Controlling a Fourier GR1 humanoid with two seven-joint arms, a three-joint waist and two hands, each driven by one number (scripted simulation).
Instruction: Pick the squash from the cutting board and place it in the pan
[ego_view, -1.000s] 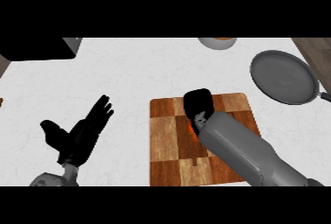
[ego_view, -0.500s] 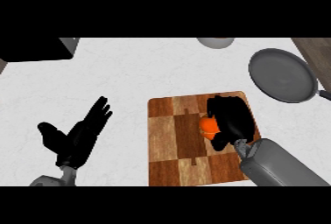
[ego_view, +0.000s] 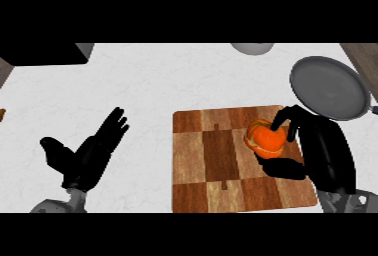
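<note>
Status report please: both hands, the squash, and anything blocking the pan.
Right hand curled round the orange squash, over the checkered wooden cutting board. Left hand open, resting at left. Round grey pan beyond the board, nothing seen in between.

No readable text, no lettering on the cutting board (ego_view: 214, 160), pan (ego_view: 328, 87) or squash (ego_view: 267, 141), no labels or numbers on the surface (ego_view: 162, 80)

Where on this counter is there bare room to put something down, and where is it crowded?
Bare counter lies between the left hand and the board, and in a strip above the board, left of the pan. The board's left and lower squares are free. It is crowded at the board's right side, where the right hand curls round the squash.
</note>
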